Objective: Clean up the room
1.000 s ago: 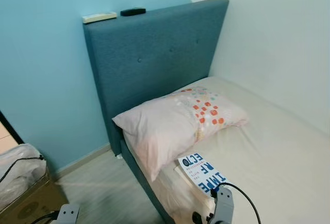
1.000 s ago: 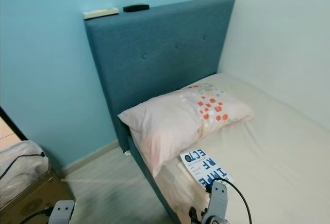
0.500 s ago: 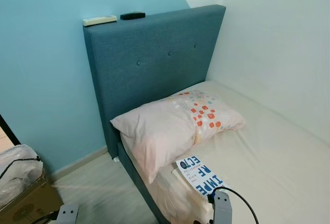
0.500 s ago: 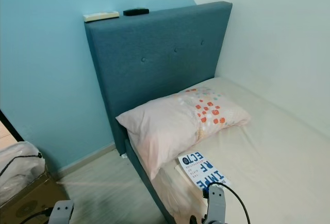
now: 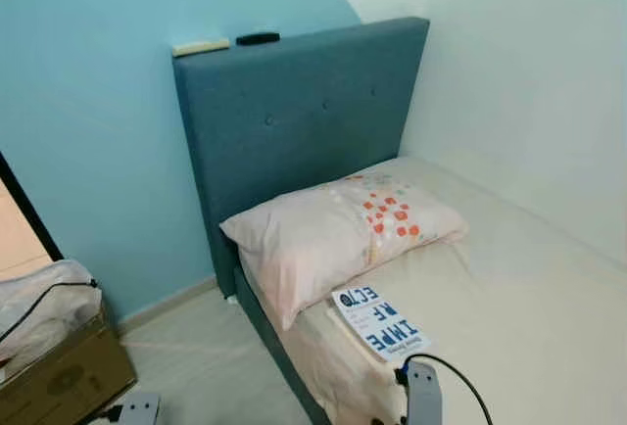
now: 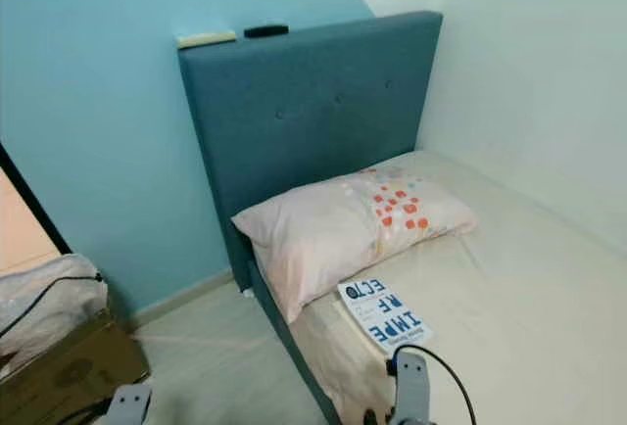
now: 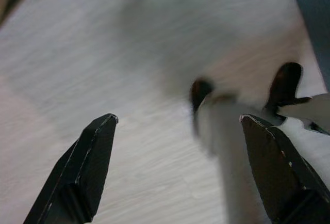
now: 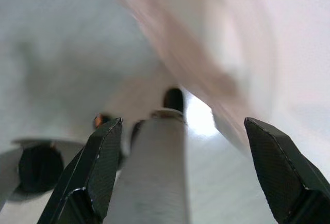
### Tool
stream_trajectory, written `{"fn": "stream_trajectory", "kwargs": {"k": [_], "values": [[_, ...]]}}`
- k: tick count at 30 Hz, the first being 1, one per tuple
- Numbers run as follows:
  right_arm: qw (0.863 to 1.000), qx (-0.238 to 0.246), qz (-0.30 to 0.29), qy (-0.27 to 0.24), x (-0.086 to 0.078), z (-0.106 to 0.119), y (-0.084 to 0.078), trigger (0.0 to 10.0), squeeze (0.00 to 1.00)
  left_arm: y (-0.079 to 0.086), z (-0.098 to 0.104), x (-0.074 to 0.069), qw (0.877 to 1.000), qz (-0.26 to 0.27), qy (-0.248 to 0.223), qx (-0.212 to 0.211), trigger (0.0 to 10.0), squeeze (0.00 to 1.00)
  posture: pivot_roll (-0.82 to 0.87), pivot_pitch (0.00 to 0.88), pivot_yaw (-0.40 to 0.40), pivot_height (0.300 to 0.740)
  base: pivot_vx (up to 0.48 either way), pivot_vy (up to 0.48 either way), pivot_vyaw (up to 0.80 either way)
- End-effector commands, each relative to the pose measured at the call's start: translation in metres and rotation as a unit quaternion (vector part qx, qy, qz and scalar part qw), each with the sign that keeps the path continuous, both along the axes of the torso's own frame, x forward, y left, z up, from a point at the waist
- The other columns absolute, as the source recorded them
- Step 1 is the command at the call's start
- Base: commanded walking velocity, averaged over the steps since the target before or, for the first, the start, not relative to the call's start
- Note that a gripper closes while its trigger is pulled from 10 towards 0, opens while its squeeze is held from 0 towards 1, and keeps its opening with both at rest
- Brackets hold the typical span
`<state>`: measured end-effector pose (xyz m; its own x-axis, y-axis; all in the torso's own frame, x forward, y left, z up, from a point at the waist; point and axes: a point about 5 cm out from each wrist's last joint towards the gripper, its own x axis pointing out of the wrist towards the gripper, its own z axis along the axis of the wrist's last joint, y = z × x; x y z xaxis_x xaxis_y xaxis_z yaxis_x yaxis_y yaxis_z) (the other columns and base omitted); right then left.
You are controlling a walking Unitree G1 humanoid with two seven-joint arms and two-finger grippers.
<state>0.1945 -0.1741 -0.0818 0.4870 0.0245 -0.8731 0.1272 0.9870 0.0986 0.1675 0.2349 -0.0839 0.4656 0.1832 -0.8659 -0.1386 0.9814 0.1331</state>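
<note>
A white booklet with blue lettering (image 5: 379, 320) lies on the beige mattress (image 5: 529, 298), just in front of a pink pillow (image 5: 333, 234) with orange squares. The pillow rests against the blue headboard (image 5: 294, 131). On top of the headboard lie a white remote (image 5: 201, 47) and a black remote (image 5: 257, 38). My right arm (image 5: 421, 401) hangs low by the bed's near edge and my left arm (image 5: 137, 410) low over the floor. The left gripper (image 7: 178, 118) is open above blurred pale floor. The right gripper (image 8: 183, 122) is open too, with nothing between its fingers.
A cardboard box (image 5: 59, 376) with a crumpled plastic bag (image 5: 39, 298) and a black cable on it stands at the left, by a doorway. Pale floor (image 5: 196, 356) runs between the box and the bed. A white wall bounds the bed's far side.
The whole picture has shifted, so the camera moved; more of the doorway shows at the left. The bed, pillow and booklet have not moved.
</note>
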Motion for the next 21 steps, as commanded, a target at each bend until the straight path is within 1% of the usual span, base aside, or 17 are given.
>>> {"fn": "stream_trajectory", "kwargs": {"k": [1, 4, 5, 6, 8, 9, 12, 16, 21], "values": [[1.0, 0.0, 0.004, 0.009, -0.005, -0.003, 0.003, 10.0, 0.0, -0.001, -0.002, -0.004, 1.0, 0.0, 0.008, -0.002, 10.0, 0.0, -0.01, 0.0, -0.083, 0.721, -0.326, 0.0, 0.0], [1.0, -0.003, 0.005, 0.011, -0.008, -0.004, 0.0, 10.0, 0.0, -0.001, -0.002, -0.004, 1.0, -0.001, 0.01, -0.002, 10.0, 0.0, -0.01, 0.0, -0.083, 0.721, -0.324, 0.0, 0.0], [1.0, -0.004, 0.006, 0.013, -0.01, -0.005, -0.003, 10.0, 0.0, -0.001, -0.002, -0.005, 1.0, -0.002, 0.011, -0.002, 10.0, 0.0, -0.01, 0.0, -0.083, 0.721, -0.322, 0.0, 0.0], [1.0, -0.008, 0.008, 0.018, -0.015, -0.006, -0.008, 10.0, 0.0, -0.001, -0.002, -0.005, 1.0, -0.002, 0.012, -0.002, 10.0, 0.0, -0.01, 0.0, -0.083, 0.721, -0.322, 0.0, 0.0], [1.0, -0.01, 0.01, 0.021, -0.017, -0.007, -0.01, 10.0, 0.0, -0.001, -0.002, -0.005, 1.0, -0.002, 0.012, -0.002, 10.0, 0.0, -0.01, 0.0, -0.083, 0.721, -0.322, 0.0, 0.0], [1.0, -0.012, 0.007, 0.023, -0.019, -0.007, -0.014, 10.0, 0.0, -0.001, -0.003, -0.005, 1.0, -0.003, 0.013, -0.002, 10.0, 0.0, -0.01, 0.0, -0.081, 0.721, -0.326, 0.0, -0.77], [1.0, -0.012, 0.004, 0.024, -0.02, -0.008, -0.016, 10.0, 0.0, 0.0, -0.003, -0.006, 1.0, -0.003, 0.013, -0.002, 10.0, 0.0, -0.01, 0.0, -0.081, 0.721, -0.326, 0.0, -0.77], [0.999, -0.023, -0.004, 0.03, -0.026, -0.008, -0.03, 10.0, 0.0, 0.0, -0.003, -0.006, 1.0, -0.007, 0.014, -0.004, 10.0, 0.0, -0.02, 0.0, -0.076, 0.721, -0.326, 0.0, -0.77], [0.999, -0.026, -0.009, 0.027, -0.026, -0.008, -0.033, 10.0, 0.0, 0.0, -0.003, -0.007, 1.0, -0.008, 0.015, -0.005, 10.0, 0.0, -0.02, 0.0, -0.072, 0.721, -0.325, 0.0, -0.77]]}}
